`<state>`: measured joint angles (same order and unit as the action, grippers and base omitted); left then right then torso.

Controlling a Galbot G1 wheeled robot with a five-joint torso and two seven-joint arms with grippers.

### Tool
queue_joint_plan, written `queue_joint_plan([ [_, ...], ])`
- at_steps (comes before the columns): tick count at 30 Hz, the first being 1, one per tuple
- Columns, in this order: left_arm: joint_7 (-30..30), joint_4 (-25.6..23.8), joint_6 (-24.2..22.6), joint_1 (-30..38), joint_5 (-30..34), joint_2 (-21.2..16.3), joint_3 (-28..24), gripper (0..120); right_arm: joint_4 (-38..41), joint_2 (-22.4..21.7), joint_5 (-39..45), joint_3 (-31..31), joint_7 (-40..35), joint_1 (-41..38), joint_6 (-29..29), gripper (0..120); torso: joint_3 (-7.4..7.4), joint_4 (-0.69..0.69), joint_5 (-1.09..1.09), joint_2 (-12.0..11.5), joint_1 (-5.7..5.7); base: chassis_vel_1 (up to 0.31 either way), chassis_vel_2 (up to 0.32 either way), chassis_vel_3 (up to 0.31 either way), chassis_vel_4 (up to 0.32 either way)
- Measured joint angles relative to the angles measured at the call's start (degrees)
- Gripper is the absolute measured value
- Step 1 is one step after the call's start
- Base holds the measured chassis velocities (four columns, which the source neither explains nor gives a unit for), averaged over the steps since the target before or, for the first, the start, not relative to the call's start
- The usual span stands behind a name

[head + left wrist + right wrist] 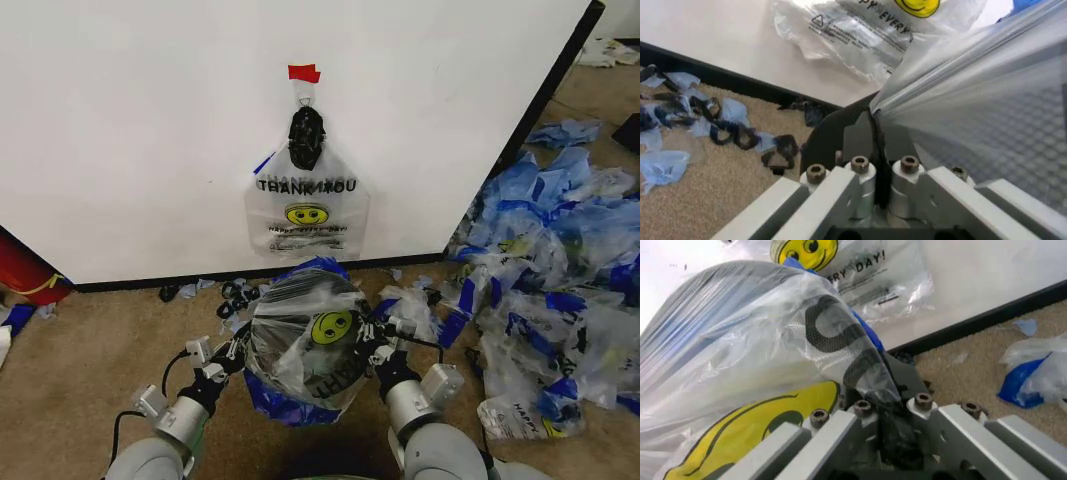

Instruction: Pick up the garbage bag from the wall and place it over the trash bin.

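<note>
The garbage bag, clear plastic with a yellow smiley and blue tape edges, is stretched between my two grippers just in front of the wall. My left gripper is shut on its left edge, and the plastic shows pinched between the fingers. On the other edge my right gripper is shut, with crumpled film in its fingers. The trash bin sits under the bag: its black mesh shows through the plastic and its dark rim lies beside the left fingers.
A second smiley bag hangs on the wall from a black knot with red tape. A big mass of clear-and-blue bags covers the carpet at right. Black and blue scraps lie at the wall's foot. A red object stands far left.
</note>
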<state>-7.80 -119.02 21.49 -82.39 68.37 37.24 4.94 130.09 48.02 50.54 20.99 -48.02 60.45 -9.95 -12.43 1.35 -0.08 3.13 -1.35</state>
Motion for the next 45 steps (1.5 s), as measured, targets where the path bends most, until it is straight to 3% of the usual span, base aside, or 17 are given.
queue_joint_plan([
  [6,-0.4,-1.2,0.1,-0.8,-0.8,-1.5,1.0,2,-0.8,-0.6,-0.6,-0.7,0.0,0.3,-0.3,0,0.00,0.00,0.01,0.0,0.00,0.000,0.000,0.000,0.000],
  [18,-2.9,-3.9,0.0,-0.9,-0.8,-4.9,2.8,47,-2.5,0.1,-0.9,-1.3,0.6,0.2,-0.7,0,0.00,0.00,0.01,0.0,0.00,0.000,0.000,0.000,0.000],
  [21,-3.0,-3.9,0.0,-0.9,-0.8,-5.0,3.0,52,-2.7,0.1,-0.9,-1.4,0.6,0.2,-0.7,0,0.00,0.00,0.01,0.0,0.00,0.000,0.000,0.000,0.000],
  [24,-4.0,-3.8,0.0,-0.8,-1.1,-5.2,3.7,68,-3.1,0.2,-1.2,-1.9,1.0,0.2,-1.0,0,0.00,0.00,0.01,0.0,0.00,0.000,0.000,0.000,0.000],
  [32,-8.3,-3.1,-0.7,1.5,-1.6,-4.9,5.7,95,-3.3,-0.3,-0.8,-4.8,2.0,1.1,-1.6,0,0.00,0.01,0.01,0.0,0.00,0.000,0.000,0.000,0.000],
  [45,-9.3,-13.2,-3.5,0.3,10.5,-3.5,3.8,96,-5.4,0.7,3.3,-12.1,4.7,0.6,-2.9,0,0.00,0.00,0.02,0.0,0.00,0.000,0.000,0.000,0.000],
])
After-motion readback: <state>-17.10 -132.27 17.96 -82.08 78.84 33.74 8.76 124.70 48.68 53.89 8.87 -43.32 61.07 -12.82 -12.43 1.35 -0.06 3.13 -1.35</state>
